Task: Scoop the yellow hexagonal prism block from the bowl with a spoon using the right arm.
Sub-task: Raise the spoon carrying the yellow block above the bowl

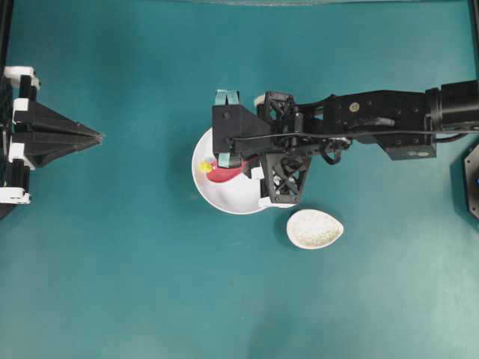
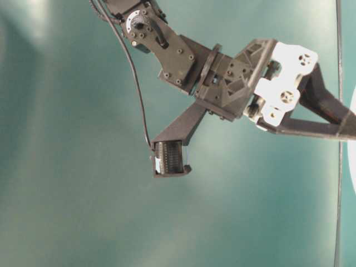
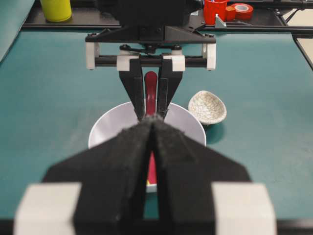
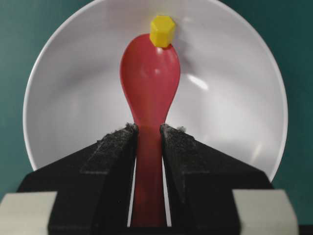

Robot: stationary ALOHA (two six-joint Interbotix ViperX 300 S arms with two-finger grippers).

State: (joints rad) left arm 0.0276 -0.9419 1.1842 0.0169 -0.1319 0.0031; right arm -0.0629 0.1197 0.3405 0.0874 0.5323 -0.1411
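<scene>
The white bowl [image 1: 224, 200] sits mid-table; it also shows in the right wrist view [image 4: 68, 98] and the left wrist view [image 3: 110, 129]. My right gripper [image 4: 148, 129] is over the bowl, shut on the handle of the pink-red spoon [image 4: 150, 68]. The scoop lies inside the bowl [image 1: 219, 176]. The yellow hexagonal block [image 4: 162, 31] rests in the bowl, touching the scoop's far tip; from overhead it lies near the bowl's left rim [image 1: 205, 167]. My left gripper [image 1: 96, 137] is shut and empty at the far left, pointing at the bowl [image 3: 153, 122].
A speckled off-white spoon rest [image 1: 314, 229] stands just right of the bowl, also in the left wrist view [image 3: 207, 106]. Beyond the table's far edge there are a yellow cup [image 3: 56, 9], a red cup [image 3: 215, 10] and a red tape roll [image 3: 242, 10].
</scene>
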